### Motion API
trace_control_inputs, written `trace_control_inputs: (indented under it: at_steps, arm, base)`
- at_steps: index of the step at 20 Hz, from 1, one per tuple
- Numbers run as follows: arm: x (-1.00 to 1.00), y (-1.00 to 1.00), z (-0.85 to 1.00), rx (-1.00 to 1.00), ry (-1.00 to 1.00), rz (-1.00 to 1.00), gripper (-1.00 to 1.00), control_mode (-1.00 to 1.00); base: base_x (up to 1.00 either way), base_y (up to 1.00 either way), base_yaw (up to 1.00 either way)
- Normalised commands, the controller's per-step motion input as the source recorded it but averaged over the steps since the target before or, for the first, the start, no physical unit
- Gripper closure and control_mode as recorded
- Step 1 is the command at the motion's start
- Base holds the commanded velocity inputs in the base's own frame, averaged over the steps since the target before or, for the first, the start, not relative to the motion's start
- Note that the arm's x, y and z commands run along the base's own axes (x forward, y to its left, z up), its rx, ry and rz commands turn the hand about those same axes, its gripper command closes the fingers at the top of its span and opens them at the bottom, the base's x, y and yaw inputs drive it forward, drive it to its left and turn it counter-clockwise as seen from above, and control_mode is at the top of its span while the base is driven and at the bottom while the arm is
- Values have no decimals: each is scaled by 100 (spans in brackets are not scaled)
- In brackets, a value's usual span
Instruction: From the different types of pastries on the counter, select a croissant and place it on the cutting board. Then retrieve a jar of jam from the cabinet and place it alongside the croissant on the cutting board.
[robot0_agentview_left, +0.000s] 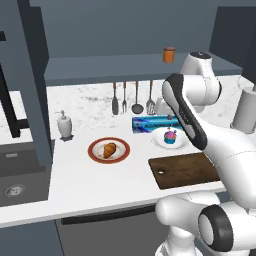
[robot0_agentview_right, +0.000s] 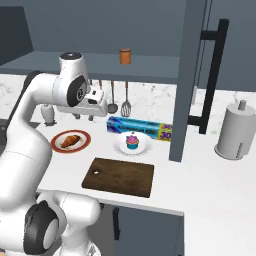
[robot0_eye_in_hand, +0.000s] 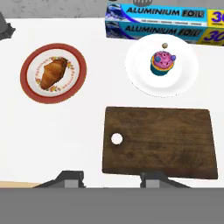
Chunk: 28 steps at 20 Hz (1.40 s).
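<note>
Gripper (robot0_eye_in_hand: 111, 177) open, empty, above dark brown wooden cutting board (robot0_eye_in_hand: 159, 142); golden-orange croissant (robot0_eye_in_hand: 53, 72) left of board, unpicked, on red-rimmed plate (robot0_eye_in_hand: 78, 83).

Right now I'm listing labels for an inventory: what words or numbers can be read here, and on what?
"ALUMINIUM FOIL": printed twice on the blue foil box at the back of the counter, hand view.
"30": yellow panel at the box's end, also twice.
A small logo at the box's other end is too blurred to read.
Nothing legible on the jar of jam.
</note>
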Motion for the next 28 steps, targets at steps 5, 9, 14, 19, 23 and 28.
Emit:
trace_control_inputs:
  at_steps: [5,9,14,19,23,28]
  arm:
    - [9,29,-7,4,0,0,-100,-100]
    - [11,69,-19,5,0,0,-100,-100]
    - [20,80,-16,1,0,0,-100,-100]
    - [2,16,-2,1,0,0,-100,-100]
    - [9,38,-9,0,1,0,-100,-100]
    - [30,47,-18,0,2,0,-100,-100]
  base:
    - [0,0,0]
    - [0,0,0]
    - [0,0,0]
    - [0,0,0]
    - [0,0,0]
    - [0,0,0]
